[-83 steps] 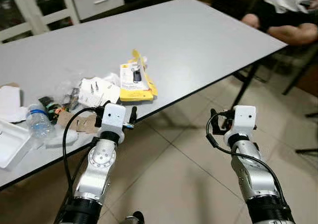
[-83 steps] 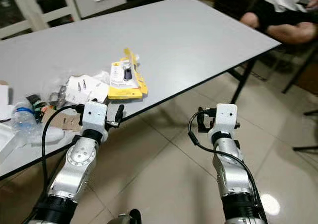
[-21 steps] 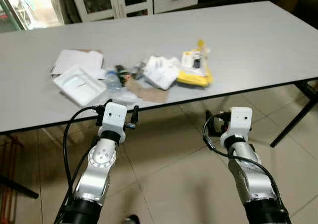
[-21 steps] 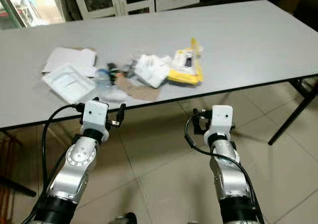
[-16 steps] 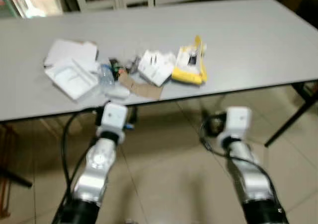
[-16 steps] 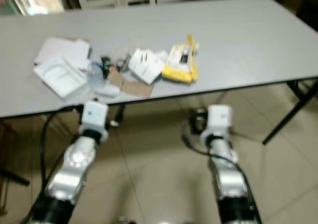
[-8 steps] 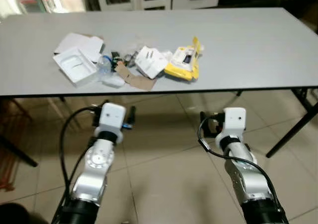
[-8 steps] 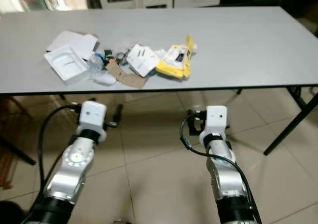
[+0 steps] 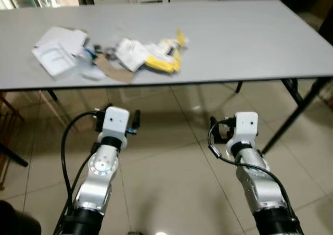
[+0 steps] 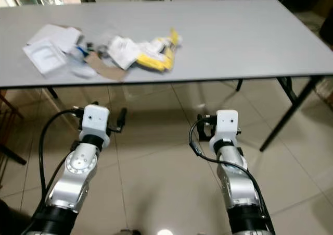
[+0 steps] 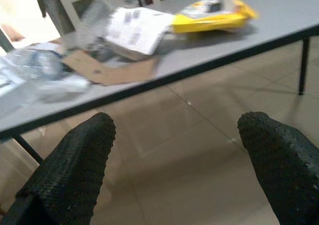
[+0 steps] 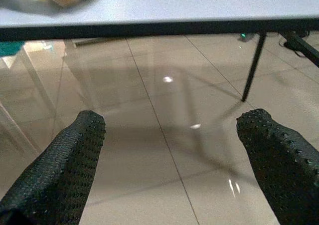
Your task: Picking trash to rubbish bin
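Looking down from the head camera, we see a long grey table (image 9: pixel 234 42) spanning the upper part of the scene, with a tiled floor (image 9: pixel 171 183) below it. On the table toward 11 o'clock lies the trash, gathered in one loose heap: a yellow package (image 9: pixel 164 62) at the heap's 3 o'clock end, a white printed packet (image 9: pixel 130 51) touching it, a brown cardboard piece (image 9: pixel 114 72) at the table's near edge, a clear plastic bottle (image 9: pixel 86 55) among the clutter, and a white tray (image 9: pixel 52 58) with white paper at the 9 o'clock end.

We hold both silver arms forward below the table edge, over the floor and well apart from the heap. Our left gripper (image 11: pixel 174 155) points toward the table's near edge; its two black fingers (image 11: pixel 75 165) stand wide apart with nothing between them, and past them we see the cardboard, the white packet and the yellow package on the tabletop. Our right gripper (image 12: pixel 174 155) points under the table toward a dark table leg (image 12: pixel 251 68); its fingers (image 12: pixel 70 160) are likewise spread wide and hold nothing.

At 7 o'clock, a dark rounded shape (image 9: pixel 15 222) sits at the frame's corner; we cannot tell what it is.
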You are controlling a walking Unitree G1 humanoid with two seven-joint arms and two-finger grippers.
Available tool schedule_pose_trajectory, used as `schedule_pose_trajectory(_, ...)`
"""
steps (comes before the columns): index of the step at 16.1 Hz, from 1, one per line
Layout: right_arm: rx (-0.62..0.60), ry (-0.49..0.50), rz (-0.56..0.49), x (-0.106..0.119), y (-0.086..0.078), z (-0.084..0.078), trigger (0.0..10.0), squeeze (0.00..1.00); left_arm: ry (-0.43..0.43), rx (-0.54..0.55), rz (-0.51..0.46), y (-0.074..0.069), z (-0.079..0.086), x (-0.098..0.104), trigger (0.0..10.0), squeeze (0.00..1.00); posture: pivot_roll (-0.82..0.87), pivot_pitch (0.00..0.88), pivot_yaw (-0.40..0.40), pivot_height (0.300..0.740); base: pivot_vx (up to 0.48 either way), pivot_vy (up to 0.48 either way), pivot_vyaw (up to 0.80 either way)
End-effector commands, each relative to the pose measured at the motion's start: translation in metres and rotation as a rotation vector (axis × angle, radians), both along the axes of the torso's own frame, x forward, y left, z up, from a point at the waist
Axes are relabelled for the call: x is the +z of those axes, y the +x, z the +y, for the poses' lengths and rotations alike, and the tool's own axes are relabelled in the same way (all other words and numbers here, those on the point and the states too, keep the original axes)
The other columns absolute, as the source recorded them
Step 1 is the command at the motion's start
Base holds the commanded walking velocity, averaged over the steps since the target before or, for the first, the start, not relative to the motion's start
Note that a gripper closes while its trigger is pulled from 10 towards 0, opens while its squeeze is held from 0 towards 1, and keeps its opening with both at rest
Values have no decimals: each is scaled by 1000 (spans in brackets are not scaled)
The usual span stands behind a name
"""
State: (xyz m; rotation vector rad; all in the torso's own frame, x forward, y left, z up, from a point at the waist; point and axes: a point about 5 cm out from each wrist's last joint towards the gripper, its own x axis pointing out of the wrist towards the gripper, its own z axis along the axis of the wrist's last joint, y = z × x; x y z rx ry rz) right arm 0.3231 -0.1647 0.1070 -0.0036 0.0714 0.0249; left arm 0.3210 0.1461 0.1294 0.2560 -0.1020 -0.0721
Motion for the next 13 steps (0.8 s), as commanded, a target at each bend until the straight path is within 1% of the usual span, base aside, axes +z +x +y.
schedule_pose_trajectory(1,-16,4,11,-1,-1,-5,10000,0,6,-9,8,-1,-4,-2,10000,0,-18,172,23,740,0,0,0)
schedule_pose_trajectory(13,-8,9,23,-3,-1,-3,10000,0,-33,3,17,0,-2,-1,10000,0,-18,173,26,740,0,0,0)
